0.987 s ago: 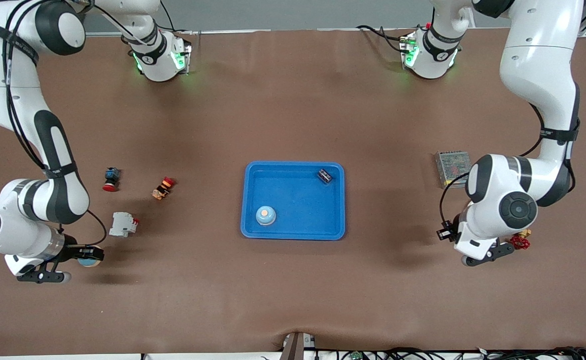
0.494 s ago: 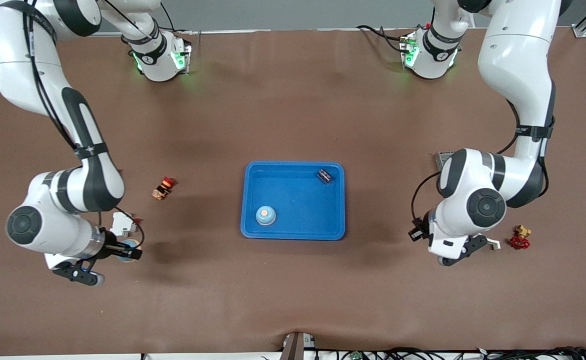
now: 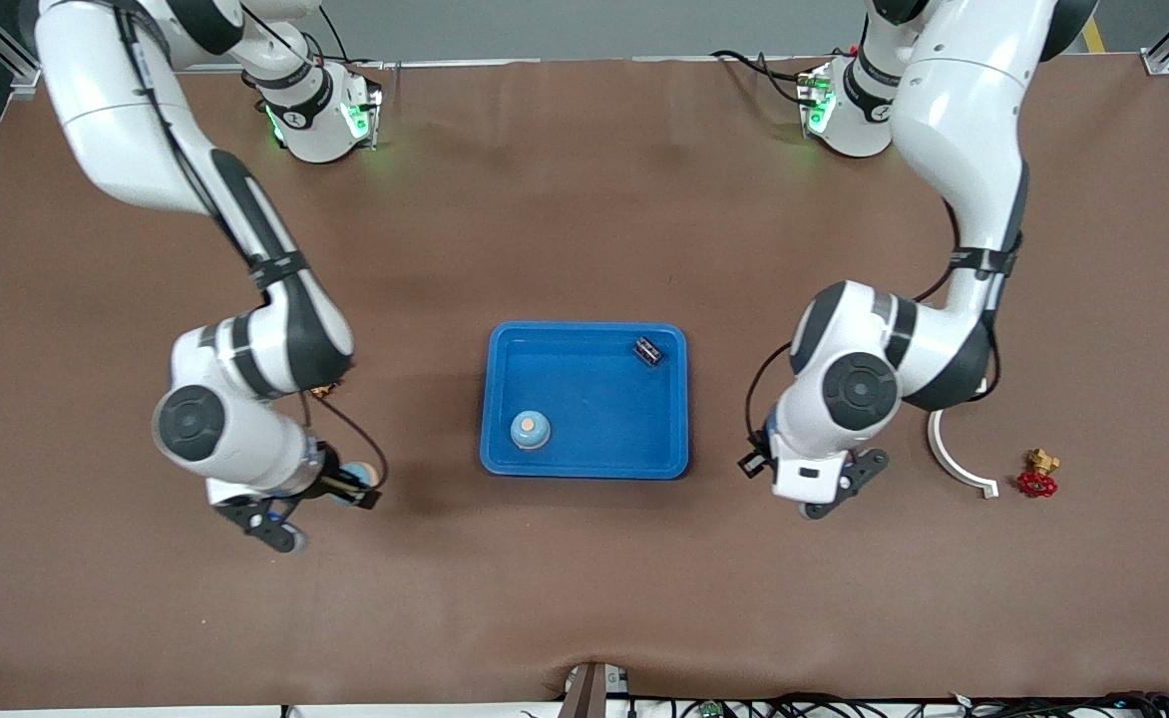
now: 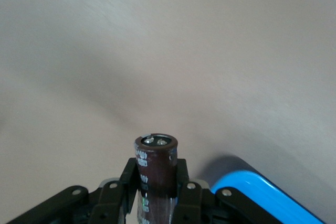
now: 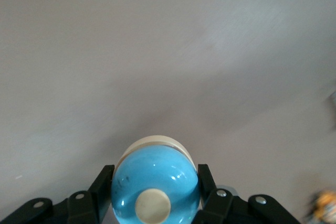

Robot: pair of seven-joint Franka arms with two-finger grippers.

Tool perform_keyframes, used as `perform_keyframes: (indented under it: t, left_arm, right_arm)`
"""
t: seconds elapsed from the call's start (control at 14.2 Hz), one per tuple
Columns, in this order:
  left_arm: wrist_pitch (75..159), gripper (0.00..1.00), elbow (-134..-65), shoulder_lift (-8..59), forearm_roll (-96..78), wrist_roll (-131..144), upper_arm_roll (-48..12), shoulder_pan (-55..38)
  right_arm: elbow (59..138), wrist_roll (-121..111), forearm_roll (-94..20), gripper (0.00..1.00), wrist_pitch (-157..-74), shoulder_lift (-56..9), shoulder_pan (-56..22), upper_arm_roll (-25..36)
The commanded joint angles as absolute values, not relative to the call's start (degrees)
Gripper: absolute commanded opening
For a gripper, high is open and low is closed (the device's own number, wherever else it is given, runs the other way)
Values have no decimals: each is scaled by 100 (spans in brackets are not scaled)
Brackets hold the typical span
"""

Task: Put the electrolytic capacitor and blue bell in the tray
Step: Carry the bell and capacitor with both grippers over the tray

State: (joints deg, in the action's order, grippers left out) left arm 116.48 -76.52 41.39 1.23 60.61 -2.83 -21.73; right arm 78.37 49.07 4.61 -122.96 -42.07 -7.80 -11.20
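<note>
The bright-blue tray (image 3: pixel 584 467) lies mid-table. In it sit a blue bell with a cream button (image 3: pixel 530 429) and a small dark part (image 3: pixel 648 350). My right gripper (image 3: pixel 353 486) hovers over the mat beside the tray, toward the right arm's end. It is shut on another blue bell (image 5: pixel 156 179), which also shows in the front view (image 3: pixel 355 470). My left gripper (image 3: pixel 756 462) hovers over the mat beside the tray, toward the left arm's end. It is shut on a dark brown electrolytic capacitor (image 4: pixel 156 158). A tray corner (image 4: pixel 262 192) shows in the left wrist view.
A white curved piece (image 3: pixel 949 454) and a red-and-brass valve (image 3: pixel 1038 479) lie on the brown mat toward the left arm's end. An orange button part (image 3: pixel 323 391) peeks out under the right arm. Both arm bases stand at the table's back edge.
Both arms have swung in from the table's ends toward the tray, each carrying its object. The right arm now covers the parts that lay near it.
</note>
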Motion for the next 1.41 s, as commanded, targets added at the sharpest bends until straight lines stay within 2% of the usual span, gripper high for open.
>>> perform_keyframes:
  t: [0.0,0.49,0.71,0.85,1.34]
  left_arm:
    - [11786,0,-7427,4350,26,6397,-237,-2433]
    - [12138,0,-7427,4517,26,7303,-229,-2979]
    - [12233,0,-7427,4587,26,7400,-220,-3128]
    - [12672,0,-7427,4684,35,7654,-211,-3243]
    - [12946,0,-7488,4939,27,8033,-211,-3436]
  right_arm:
    - [8322,5728,439,0,-12628,-3903,-1185,-1063]
    - [9684,6502,457,0,-12946,-3121,-1739,-1063]
    - [9826,7003,457,0,-12955,-3059,-2073,-1063]
    - [9852,7294,466,0,-12990,-3076,-2293,-1055]
    - [9905,8032,632,0,-13148,-3164,-2865,-1011]
